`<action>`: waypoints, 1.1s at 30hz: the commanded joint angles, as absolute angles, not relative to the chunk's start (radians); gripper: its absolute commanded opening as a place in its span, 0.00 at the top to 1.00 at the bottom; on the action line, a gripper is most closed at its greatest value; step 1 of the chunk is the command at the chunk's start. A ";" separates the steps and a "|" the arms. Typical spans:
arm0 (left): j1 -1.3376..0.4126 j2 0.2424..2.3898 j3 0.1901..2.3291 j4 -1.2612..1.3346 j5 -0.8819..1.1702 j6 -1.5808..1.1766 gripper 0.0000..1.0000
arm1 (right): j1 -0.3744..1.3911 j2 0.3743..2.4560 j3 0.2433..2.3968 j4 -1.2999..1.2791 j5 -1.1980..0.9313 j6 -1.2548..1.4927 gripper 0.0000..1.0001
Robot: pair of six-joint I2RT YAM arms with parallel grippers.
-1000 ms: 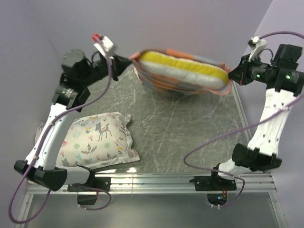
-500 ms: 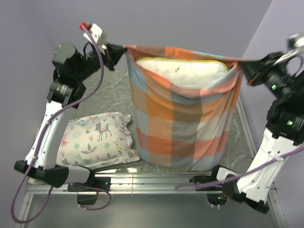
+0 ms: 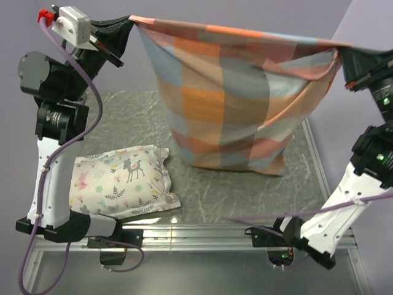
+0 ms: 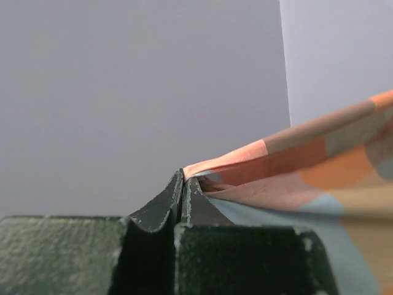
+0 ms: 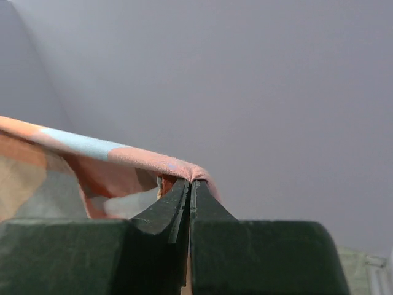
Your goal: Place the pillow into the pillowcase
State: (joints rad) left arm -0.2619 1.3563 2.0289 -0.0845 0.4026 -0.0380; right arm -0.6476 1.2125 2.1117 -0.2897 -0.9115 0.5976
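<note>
The checked pillowcase [image 3: 230,98] hangs high above the table, stretched between both grippers by its top corners, its lower edge sagging near the mat. The cream-white pillow is hidden; a bulge low in the case suggests it is inside. My left gripper [image 3: 130,21] is shut on the case's top left corner; in the left wrist view [image 4: 183,175] the orange hem [image 4: 227,158] comes out from between the closed jaws. My right gripper [image 3: 341,51] is shut on the top right corner; in the right wrist view [image 5: 190,181] the peach cloth [image 5: 123,157] wraps over the closed tips.
A white pillow printed with flowers and a deer [image 3: 123,181] lies at the front left of the grey mat [image 3: 239,196]. The aluminium rail [image 3: 202,233] runs along the near edge. Purple walls stand behind and to the right.
Both arms have lifted the pillowcase far upward, from bunched low over the table to hanging full length. The pillow, showing at the open top before, has dropped out of sight inside.
</note>
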 commanded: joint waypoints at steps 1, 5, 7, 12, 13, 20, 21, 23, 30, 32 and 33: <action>-0.221 1.310 1.996 0.023 0.307 -0.054 1.00 | -0.617 1.160 1.924 -0.092 -0.868 0.703 1.00; -0.212 1.330 2.154 0.008 0.262 -0.046 1.00 | -0.755 1.272 2.341 -0.151 -0.835 0.724 1.00; -0.212 1.331 2.125 -0.021 0.285 -0.025 1.00 | -0.732 1.209 2.224 -0.041 -0.857 0.724 1.00; -0.212 1.302 2.066 0.018 0.276 -0.076 1.00 | -0.719 1.221 2.216 -0.160 -0.856 0.698 1.00; -0.212 1.293 2.068 0.018 0.282 -0.080 1.00 | -0.726 1.189 2.186 -0.132 -0.844 0.701 1.00; -0.212 1.273 2.186 -0.008 0.255 -0.084 1.00 | -0.732 1.077 2.203 0.046 -0.793 0.707 1.00; -0.212 1.278 2.200 -0.008 0.249 -0.081 1.00 | -0.732 1.075 2.204 0.054 -0.763 0.712 1.00; -0.212 1.314 2.259 0.031 0.235 -0.083 1.00 | -0.732 1.083 2.200 0.066 -0.726 0.707 1.00; -0.212 1.391 2.128 0.107 0.302 -0.107 1.00 | -0.674 1.147 1.998 -0.035 -0.687 0.659 1.00; -0.212 1.432 2.029 0.120 0.327 -0.127 1.00 | -0.597 1.144 1.870 -0.118 -0.625 0.567 1.00; -0.213 1.452 1.999 0.124 0.345 -0.132 1.00 | -0.556 1.129 1.823 -0.142 -0.580 0.429 1.00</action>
